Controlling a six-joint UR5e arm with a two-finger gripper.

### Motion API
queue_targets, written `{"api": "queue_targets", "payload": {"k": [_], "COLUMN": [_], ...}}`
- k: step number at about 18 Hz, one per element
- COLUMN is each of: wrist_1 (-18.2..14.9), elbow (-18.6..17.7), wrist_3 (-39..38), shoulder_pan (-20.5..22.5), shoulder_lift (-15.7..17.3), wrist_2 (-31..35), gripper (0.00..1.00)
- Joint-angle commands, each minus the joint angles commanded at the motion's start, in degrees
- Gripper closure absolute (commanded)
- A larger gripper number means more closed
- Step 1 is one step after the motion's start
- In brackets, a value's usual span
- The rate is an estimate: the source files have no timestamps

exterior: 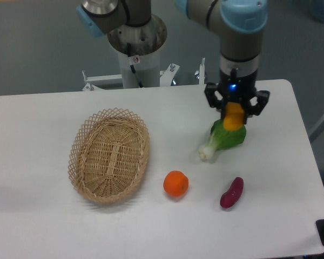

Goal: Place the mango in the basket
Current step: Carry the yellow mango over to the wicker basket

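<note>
One arm: my gripper [235,115] clamps smooth yellow-orange mango [233,116], long axis vertical; oval tan wicker basket [109,155] lies well left, slightly nearer camera.

1. The mango [234,117] is a smooth yellow-orange fruit, hanging upright with its long axis vertical and clear of the table. Only its lower part shows; the top is hidden. It sits toward 2 o'clock in the scene, well apart from the basket.
2. The basket [109,155] is an oval of light tan woven wicker with an openwork lattice rim and a tighter-woven floor. It rests flat on the white table at about 9 o'clock, open side up, its long axis running from 12 toward 6 o'clock.
</note>
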Motion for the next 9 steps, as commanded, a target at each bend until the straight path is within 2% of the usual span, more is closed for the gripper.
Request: {"api": "queue_targets", "payload": {"k": [5,9], "wrist_1": [0.35,1.49], "elbow": [-2.28,-3.95], "wrist_3": [-10.19,-16.96], "shoulder_pan": [-7.38,-13.62], "shoulder_lift": [-0.52,-3.16], "wrist_2": [-0.61,-0.88], "gripper": [0.5,0.5]}}
